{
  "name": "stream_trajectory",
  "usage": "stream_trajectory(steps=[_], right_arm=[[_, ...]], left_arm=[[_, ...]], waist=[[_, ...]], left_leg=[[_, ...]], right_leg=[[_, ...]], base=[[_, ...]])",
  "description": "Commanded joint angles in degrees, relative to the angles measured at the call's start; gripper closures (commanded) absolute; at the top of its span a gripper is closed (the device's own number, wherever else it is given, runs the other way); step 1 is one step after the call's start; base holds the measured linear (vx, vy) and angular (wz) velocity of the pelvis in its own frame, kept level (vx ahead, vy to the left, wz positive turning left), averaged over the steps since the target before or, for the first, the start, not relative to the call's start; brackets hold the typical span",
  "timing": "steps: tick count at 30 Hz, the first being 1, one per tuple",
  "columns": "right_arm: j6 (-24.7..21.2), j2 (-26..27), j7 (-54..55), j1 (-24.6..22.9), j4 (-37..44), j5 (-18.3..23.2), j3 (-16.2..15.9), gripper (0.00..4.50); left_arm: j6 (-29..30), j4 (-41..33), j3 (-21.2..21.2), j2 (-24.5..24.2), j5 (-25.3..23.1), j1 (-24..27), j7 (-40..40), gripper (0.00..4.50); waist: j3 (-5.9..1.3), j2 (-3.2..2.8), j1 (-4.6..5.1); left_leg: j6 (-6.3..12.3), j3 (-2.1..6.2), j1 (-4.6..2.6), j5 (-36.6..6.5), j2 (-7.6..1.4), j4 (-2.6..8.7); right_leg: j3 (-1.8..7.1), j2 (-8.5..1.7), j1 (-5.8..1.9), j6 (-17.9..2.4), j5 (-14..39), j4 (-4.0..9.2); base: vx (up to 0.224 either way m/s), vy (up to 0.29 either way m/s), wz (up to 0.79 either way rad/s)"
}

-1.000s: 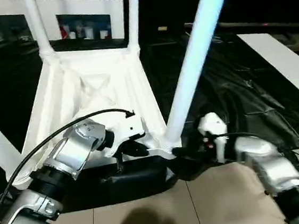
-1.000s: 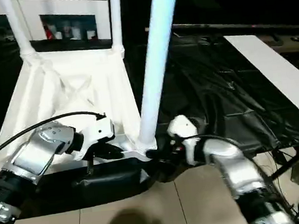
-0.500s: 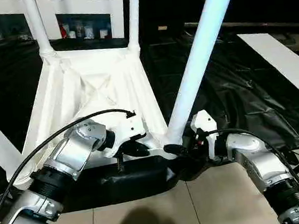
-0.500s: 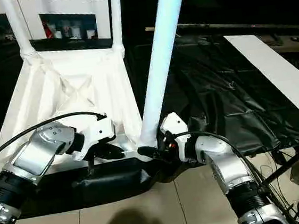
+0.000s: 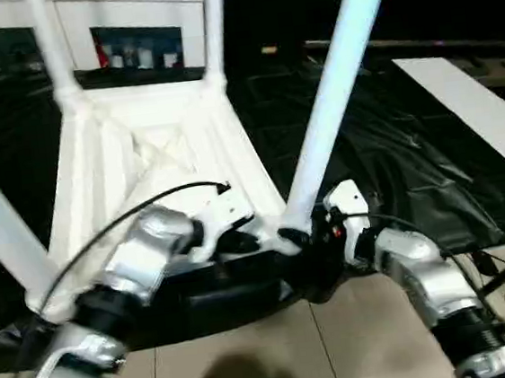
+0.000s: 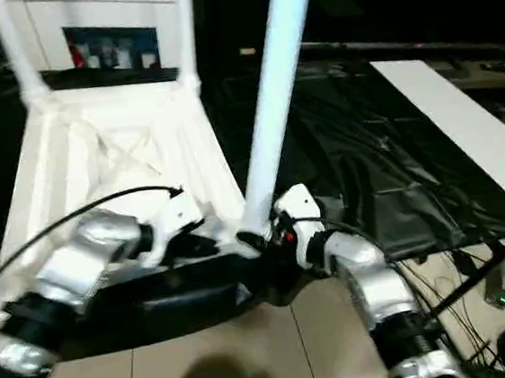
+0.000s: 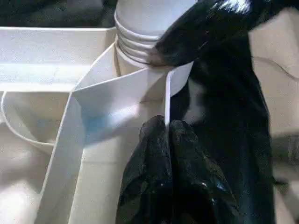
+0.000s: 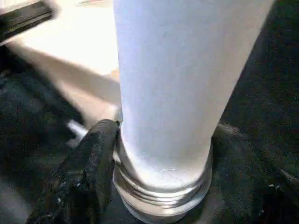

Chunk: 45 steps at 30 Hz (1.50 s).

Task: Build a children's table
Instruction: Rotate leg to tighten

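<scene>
Seeing my left gripper pressed together on a thin rib of the table, which lies upside down on the black sheet, legs up. My right gripper is spread around the base of the near leg, a finger touching its threaded collar. No readable writing or labels anywhere.
</scene>
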State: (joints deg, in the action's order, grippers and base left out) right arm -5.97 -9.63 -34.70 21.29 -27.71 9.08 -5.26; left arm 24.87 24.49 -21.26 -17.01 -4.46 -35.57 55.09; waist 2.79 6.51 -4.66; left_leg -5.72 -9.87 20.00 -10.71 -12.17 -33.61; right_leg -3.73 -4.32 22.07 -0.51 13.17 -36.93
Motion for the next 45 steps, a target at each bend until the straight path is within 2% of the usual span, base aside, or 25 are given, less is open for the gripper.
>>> stream_trajectory(steps=[1,2,5,6,8,10,11,13,16,17,18,19,20,22,24,25,26,28,29,32,35,39,42,44,45], right_arm=[[-0.44,2.32,8.44,0.81,-3.02,-1.62,1.65,1.86],[-0.43,3.6,11.58,1.22,-3.97,-1.99,2.24,1.86],[1.13,5.05,17.27,4.22,-7.98,-5.91,0.36,1.86],[1.42,6.27,18.14,6.09,-9.6,-4.74,1.43,1.86],[1.48,6.78,17.79,6.52,-9.73,-4.14,1.84,1.86],[1.59,7.37,15.21,6.6,-8.71,-3.83,1.15,1.86],[1.73,7.61,13.25,6.28,-7.84,-3.49,0.63,1.51],[1.38,7.67,8.31,5.09,-5.57,-1.5,0.07,1.17],[1.19,6.59,5.55,4.06,-4.0,-1.02,-0.8,1.07],[1.0,4.85,3.46,3.42,-3.02,-1.19,-1.74,0.88],[0.91,2.44,0.13,2.42,-1.23,-0.79,-2.16,0.88],[0.91,2.44,0.13,2.42,-1.23,-0.79,-2.16,0.76],[0.61,1.1,-1.93,1.81,-0.13,-0.22,-2.19,0.76],[0.12,-2.44,-7.25,0.24,2.41,0.92,-2.14,0.76],[-0.04,-5.3,-11.0,-0.95,4.14,1.7,-1.88,0.76],[-0.01,-6.41,-12.31,-1.33,4.69,1.93,-1.46,0.76],[0.01,-7.09,-13.12,-1.56,5.03,2.06,-1.16,0.76],[0.92,-8.32,-14.81,-1.93,5.52,1.98,-1.2,0.76],[1.13,-8.66,-15.42,-2.02,5.59,1.94,-1.35,0.76],[1.05,-9.59,-18.01,-2.49,6.33,1.82,-2.45,0.76],[0.47,-11.45,-22.12,-3.19,7.5,1.79,-4.93,0.76],[1.01,-11.13,-22.52,-2.73,6.44,1.1,-5.19,0.76],[0.96,-10.2,-22.35,-1.91,5.58,1.57,-4.69,1.11],[0.85,-9.97,-22.36,-1.82,5.84,2.24,-4.5,1.17],[0.85,-9.97,-22.36,-1.82,5.84,2.24,-4.5,1.37]], left_arm=[[1.38,3.73,-1.24,3.62,-0.65,0.25,-4.46,4.5],[1.35,5.0,-1.09,4.84,-1.01,-0.03,-6.19,4.5],[0.66,10.17,-1.03,7.96,-2.28,-1.76,-10.54,4.5],[0.07,12.83,-1.29,8.99,-3.06,-2.79,-12.11,4.5],[-0.19,13.74,-1.33,9.28,-3.36,-3.14,-12.55,4.5],[-0.38,14.82,-1.43,9.5,-3.78,-3.7,-12.8,4.5],[-0.43,15.08,-1.57,9.41,-4.02,-3.96,-12.74,4.5],[-0.63,15.32,-1.53,8.92,-4.24,-4.44,-12.16,4.5],[-1.21,15.46,-1.52,8.12,-4.42,-4.63,-11.05,4.5],[-2.17,15.08,-1.95,7.22,-4.49,-4.53,-9.29,4.5],[-2.15,12.92,-2.67,5.75,-4.09,-3.79,-6.17,4.5],[-2.15,12.92,-2.67,5.75,-4.09,-3.79,-6.17,4.5],[-2.96,11.44,-3.28,4.76,-4.05,-3.26,-4.47,4.5],[-3.24,7.23,-4.58,2.19,-3.37,-1.89,0.44,4.5],[-2.1,2.38,-5.65,-0.58,-1.93,-0.32,5.75,4.5],[-3.0,-0.01,-6.31,-2.32,-1.3,0.47,8.75,4.5],[-3.65,-1.5,-6.71,-3.45,-0.9,0.97,10.67,4.5],[-4.64,-4.01,-7.38,-5.86,-0.4,1.91,13.79,4.5],[-4.9,-4.57,-7.57,-6.49,-0.25,2.16,14.67,4.5],[-4.48,-5.5,-7.73,-7.48,0.05,2.52,15.81,4.5],[-3.64,-6.72,-7.31,-8.3,-0.07,2.73,15.93,4.5],[-3.65,-6.84,-7.12,-8.5,-0.06,2.66,16.07,4.5],[-3.17,-7.53,-6.95,-8.48,0.1,2.67,16.0,4.5],[-3.34,-7.32,-6.94,-8.5,0.02,2.72,15.92,4.5],[-3.34,-7.32,-6.94,-8.5,0.02,2.72,15.92,4.5]], waist=[[-2.52,-0.5,0.23],[-2.47,-0.47,0.51],[-2.54,-0.5,0.96],[-2.56,-0.5,1.36],[-2.61,-0.53,1.34],[-2.62,-0.5,1.25],[-2.73,-0.6,1.19],[-2.8,-0.62,1.13],[-2.81,-0.61,1.06],[-2.83,-0.56,0.93],[-2.81,-0.52,0.96],[-2.86,-0.56,0.94],[-2.9,-0.53,1.06],[-2.83,-0.54,0.92],[-3.02,-0.65,0.91],[-3.1,-0.9,0.85],[-3.09,-0.78,1.03],[-3.13,-0.91,0.8],[-3.07,-1.05,0.66],[-2.96,-1.07,0.22],[-2.92,-0.63,-0.07],[-2.88,-0.5,-0.11],[-2.99,-0.5,-0.1],[-3.04,-0.43,-0.12],[-3.08,-0.48,-0.12]], left_leg=[[-1.44,0.28,0.02,-12.23,-1.3,4.37],[-1.65,0.28,-0.12,-12.97,-1.3,4.41],[-2.05,0.46,-0.07,-13.9,-1.13,4.42],[-1.71,0.45,-0.01,-14.59,-0.97,4.33],[-1.19,0.49,0.09,-14.56,-1.0,4.33],[-0.77,0.54,0.13,-14.14,-1.11,4.36],[-0.41,0.5,0.31,-12.84,-1.13,4.36],[0.01,0.47,0.27,-12.65,-1.19,4.35],[0.51,0.44,0.37,-12.01,-1.26,4.39],[0.83,0.46,0.35,-11.57,-1.21,4.38],[1.18,0.44,0.42,-11.39,-1.26,4.39],[1.34,0.43,0.4,-11.13,-1.3,4.34],[1.44,0.39,0.5,-10.72,-1.27,4.31],[2.02,0.45,0.26,-10.51,-1.46,4.4],[2.72,0.31,0.2,-8.83,-1.66,4.27],[2.93,0.27,0.13,-7.37,-1.69,4.21],[3.12,0.15,0.19,-6.74,-1.67,4.22],[3.28,-0.13,-0.32,-5.69,-1.64,4.01],[3.3,-0.07,-0.12,-5.63,-1.67,4.15],[2.59,-0.19,-0.39,-6.99,-1.69,4.21],[2.07,-0.2,-0.27,-7.76,-1.61,4.25],[1.46,-0.12,-0.16,-8.49,-1.53,4.29],[1.53,-0.09,-0.12,-7.47,-1.56,4.21],[1.62,-0.09,-0.08,-6.67,-1.52,4.17],[1.8,-0.13,-0.12,-6.15,-1.48,4.11]], right_leg=[[2.91,-3.72,-1.92,-7.71,16.3,5.96],[2.99,-3.7,-1.63,-7.25,17.09,6.14],[2.87,-3.67,-1.57,-6.16,19.16,6.35],[2.94,-3.57,-1.44,-5.65,19.6,6.51],[2.98,-3.64,-1.5,-5.46,18.98,6.59],[2.99,-3.65,-1.56,-5.75,17.52,6.45],[2.99,-3.58,-1.75,-6.57,14.39,6.13],[2.95,-3.61,-1.9,-7.4,12.88,6.01],[2.94,-3.64,-2.06,-8.19,11.3,5.92],[2.89,-3.72,-2.21,-8.1,11.47,6.03],[2.91,-3.68,-2.32,-8.03,11.43,6.05],[2.91,-3.73,-2.34,-8.17,11.01,6.01],[2.94,-3.73,-2.35,-8.4,10.45,5.93],[2.91,-3.85,-2.45,-8.82,10.1,6.01],[2.92,-3.72,-2.49,-10.1,6.93,5.58],[2.87,-3.68,-2.41,-11.31,4.0,5.27],[2.9,-3.55,-2.42,-11.93,2.74,5.15],[2.85,-3.24,-2.18,-13.9,-1.49,4.64],[2.82,-3.32,-2.37,-13.92,-1.91,4.54],[2.84,-3.43,-2.34,-13.62,-0.38,4.72],[2.88,-3.51,-2.47,-12.68,1.7,4.9],[2.92,-3.67,-2.4,-11.36,5.49,5.23],[2.91,-3.65,-2.38,-11.54,4.43,5.03],[2.89,-3.58,-2.44,-11.61,3.38,4.89],[2.88,-3.5,-2.45,-11.8,2.19,4.78]], base=[[0.0,0.0,0.0],[0.0,0.0,0.0],[0.0,0.0,0.0],[0.0,0.0,0.0],[0.0,0.0,0.0],[0.0,0.0,0.0],[0.0,0.0,0.0],[0.0,0.0,0.0],[0.0,0.0,0.0],[0.0,0.0,0.0],[0.0,0.0,0.0],[0.0,0.0,0.0],[0.0,0.0,0.0],[0.0,0.0,0.0],[0.0,0.0,0.0],[0.0,0.0,0.0],[0.0,0.0,0.0],[0.0,0.0,0.0],[0.0,0.0,0.0],[0.0,0.0,0.0],[0.0,0.0,0.0],[0.0,0.0,0.0],[0.0,0.0,0.0],[0.0,0.0,0.0],[0.0,0.0,0.0]])
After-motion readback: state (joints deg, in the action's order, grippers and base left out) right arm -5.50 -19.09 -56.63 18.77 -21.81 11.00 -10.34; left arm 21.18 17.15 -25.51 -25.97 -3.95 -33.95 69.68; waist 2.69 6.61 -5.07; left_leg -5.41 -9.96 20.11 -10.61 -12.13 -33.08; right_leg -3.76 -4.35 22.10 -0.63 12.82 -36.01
